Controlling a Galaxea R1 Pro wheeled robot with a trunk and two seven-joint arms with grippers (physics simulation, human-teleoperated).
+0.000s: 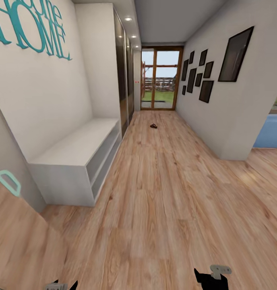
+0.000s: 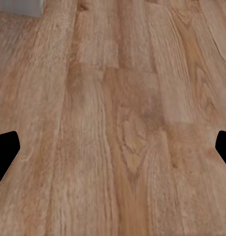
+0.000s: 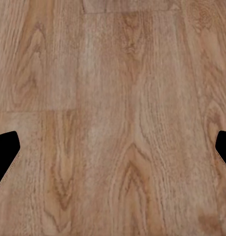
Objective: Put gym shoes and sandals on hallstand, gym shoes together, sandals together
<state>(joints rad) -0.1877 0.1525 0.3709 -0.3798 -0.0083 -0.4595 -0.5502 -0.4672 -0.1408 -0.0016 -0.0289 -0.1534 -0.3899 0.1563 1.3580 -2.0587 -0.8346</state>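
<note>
Head view: corridor with wood floor (image 1: 162, 201) running to a glass door (image 1: 160, 78) at the far end. Hallstand (image 1: 80, 159) sits against the left wall, grey, bench top bare, two shelves below. One small dark brown thing, likely a sandal (image 1: 153, 126), lies on the floor far down the corridor, well apart from the hallstand, too small to tell details. Teal lettering (image 1: 32, 28) on the left wall, dark picture frames (image 1: 199, 74) on the right wall, mirrored wardrobe (image 1: 124, 84) beyond the hallstand. Left pincer (image 1: 61, 286) and right pincer (image 1: 213, 278) peek in at the bottom edge, both well above the floor. Left wrist view: fingertips (image 2: 4, 152) at opposite edges, spread wide, nothing between them, planks below and a grey hallstand corner at one edge. Right wrist view: fingertips (image 3: 4, 152) likewise spread wide and empty over bare planks.
</note>
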